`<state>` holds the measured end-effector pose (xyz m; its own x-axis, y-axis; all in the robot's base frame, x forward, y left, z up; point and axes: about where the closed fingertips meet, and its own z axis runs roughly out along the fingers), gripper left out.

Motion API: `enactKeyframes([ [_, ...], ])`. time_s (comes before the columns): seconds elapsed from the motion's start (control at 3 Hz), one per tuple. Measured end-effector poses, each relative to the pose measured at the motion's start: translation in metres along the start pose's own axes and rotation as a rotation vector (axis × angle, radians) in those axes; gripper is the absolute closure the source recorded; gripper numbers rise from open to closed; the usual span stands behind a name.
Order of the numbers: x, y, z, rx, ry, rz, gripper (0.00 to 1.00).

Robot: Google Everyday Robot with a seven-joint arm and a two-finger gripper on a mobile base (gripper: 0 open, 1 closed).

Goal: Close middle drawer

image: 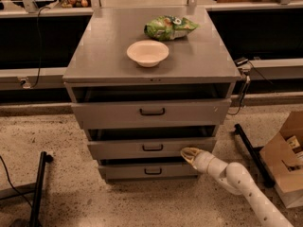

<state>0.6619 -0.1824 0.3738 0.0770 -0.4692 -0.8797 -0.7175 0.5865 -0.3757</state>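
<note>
Camera view looks down on a grey cabinet (199, 63) that fills the centre of the scene. Its top drawer (109, 113) stands a little proud, with a dark gap above its front. The middle drawer (118, 149) lies toward 6 o'clock from the centre. It is out only slightly, a narrow dark slit showing over its low front. The lowest drawer (123, 171) sits just beneath it. A white arm (241, 186) reaches in from the 5 o'clock corner. A cardboard box (279, 162) stands on the floor at 4 o'clock. A green bag (170, 27) lies on the cabinet top at 12 o'clock, and a pale bowl (147, 53) sits near it. The gripper (189, 154) touches the middle drawer's front at 3 o'clock from its black handle (152, 148), fingers drawn together and holding nothing.
</note>
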Motion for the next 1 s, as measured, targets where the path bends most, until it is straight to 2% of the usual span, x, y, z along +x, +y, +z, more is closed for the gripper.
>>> enactKeyframes([
  [0.67,0.007,-0.019,-0.009,0.066,-0.028,0.058,1.00],
  [1.0,0.007,-0.015,-0.027,0.092,0.032,0.028,1.00],
])
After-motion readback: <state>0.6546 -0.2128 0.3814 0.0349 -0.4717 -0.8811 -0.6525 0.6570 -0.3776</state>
